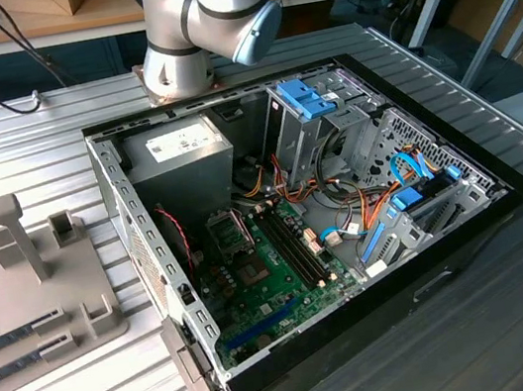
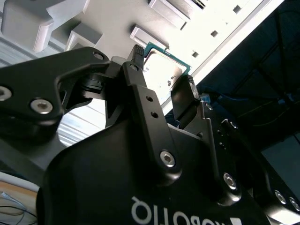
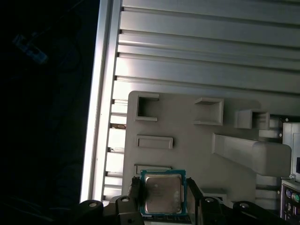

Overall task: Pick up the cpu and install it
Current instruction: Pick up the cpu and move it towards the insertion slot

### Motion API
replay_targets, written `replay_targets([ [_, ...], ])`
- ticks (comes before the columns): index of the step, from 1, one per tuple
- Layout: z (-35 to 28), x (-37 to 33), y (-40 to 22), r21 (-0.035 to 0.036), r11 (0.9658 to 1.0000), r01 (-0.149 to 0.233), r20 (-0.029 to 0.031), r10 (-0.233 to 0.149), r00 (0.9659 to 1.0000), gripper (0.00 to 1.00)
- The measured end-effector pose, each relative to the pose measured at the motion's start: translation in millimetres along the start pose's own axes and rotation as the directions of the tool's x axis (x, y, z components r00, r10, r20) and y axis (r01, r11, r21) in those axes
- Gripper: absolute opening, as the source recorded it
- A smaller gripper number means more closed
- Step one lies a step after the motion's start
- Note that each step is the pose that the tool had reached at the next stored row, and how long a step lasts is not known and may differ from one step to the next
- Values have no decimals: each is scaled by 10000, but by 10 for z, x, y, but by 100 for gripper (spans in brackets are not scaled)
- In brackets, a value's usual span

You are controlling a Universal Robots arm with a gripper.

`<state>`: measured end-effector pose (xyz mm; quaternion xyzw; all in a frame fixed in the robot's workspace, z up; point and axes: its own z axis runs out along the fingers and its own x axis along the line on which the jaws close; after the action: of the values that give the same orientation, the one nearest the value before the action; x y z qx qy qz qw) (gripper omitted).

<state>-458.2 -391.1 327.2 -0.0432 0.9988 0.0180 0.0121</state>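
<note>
In both wrist views the cpu [image 3: 162,193] [image 2: 165,64], a small square chip with a silvery top and a thin green rim, sits between my gripper's [image 3: 163,187] [image 2: 163,70] two black fingers [image 3: 135,192] [image 2: 137,58]. The fingers press on two opposite edges of the chip, so the gripper is shut on it. Behind the chip lies the grey parts holder [image 3: 187,140] with its moulded pockets. In the exterior view the open computer case [image 1: 304,208] lies on the table, with the motherboard's processor socket [image 1: 229,231] on the green board [image 1: 267,285].
The arm's base [image 1: 201,15] stands behind the case. The grey parts holder [image 1: 91,314] lies at the exterior view's left, with long narrow sticks [image 1: 14,337] in it. Inside the case are a grey power-supply box [image 1: 179,154], drive cages [image 1: 319,116] and loose cables [image 1: 345,212].
</note>
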Motion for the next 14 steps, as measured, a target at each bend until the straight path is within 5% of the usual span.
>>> replay_targets([
  [14, -47, -1, 2, 0, 10000, 0, -1, 0, 10000, 47],
])
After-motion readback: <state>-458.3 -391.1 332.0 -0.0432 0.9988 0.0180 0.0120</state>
